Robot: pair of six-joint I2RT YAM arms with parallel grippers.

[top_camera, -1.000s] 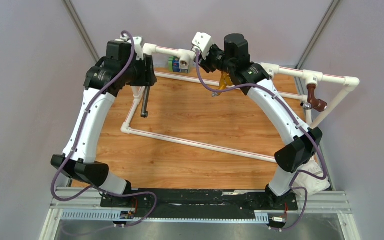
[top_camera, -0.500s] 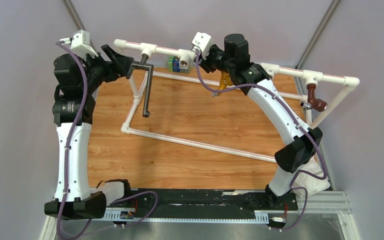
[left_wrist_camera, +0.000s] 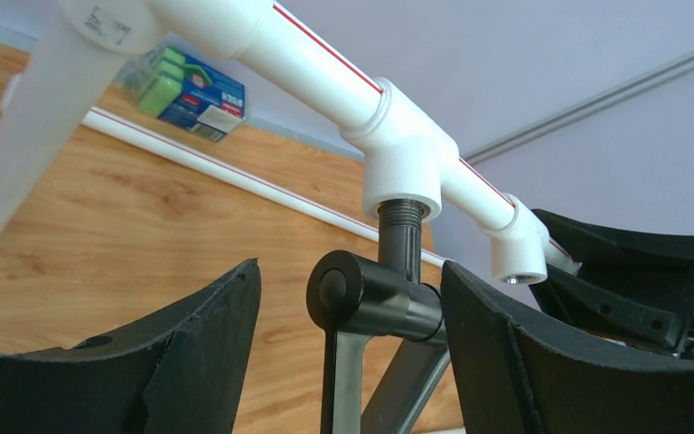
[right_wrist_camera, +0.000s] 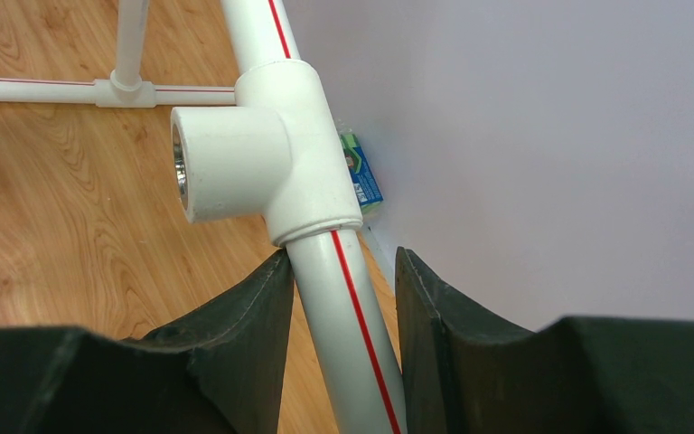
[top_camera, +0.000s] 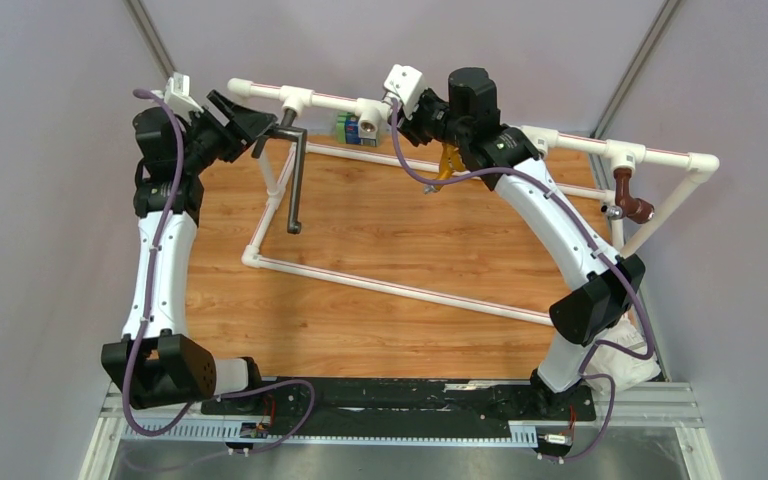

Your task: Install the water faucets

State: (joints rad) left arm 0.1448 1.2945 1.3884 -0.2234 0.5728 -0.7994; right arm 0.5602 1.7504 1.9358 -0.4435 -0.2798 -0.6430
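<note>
The faucet (top_camera: 298,180) is dark grey, the pipe frame (top_camera: 332,101) white with thin red stripes, the table (top_camera: 410,240) orange-brown wood-grain, the tap (top_camera: 627,192) brown.

I had the faucet (top_camera: 298,180) hanging under the left tee (top_camera: 295,99) of the rear pipe (top_camera: 335,102), with my left gripper (top_camera: 260,130) straddling its cross-bar handle. Further right, my right gripper (right_wrist_camera: 343,307) straddled that pipe just beside an empty tee (right_wrist_camera: 253,154), with a small box (right_wrist_camera: 361,176) behind it.

Pale lilac walls (top_camera: 40,200) on three sides; wood-grain tabletop (top_camera: 380,330); even light
</note>
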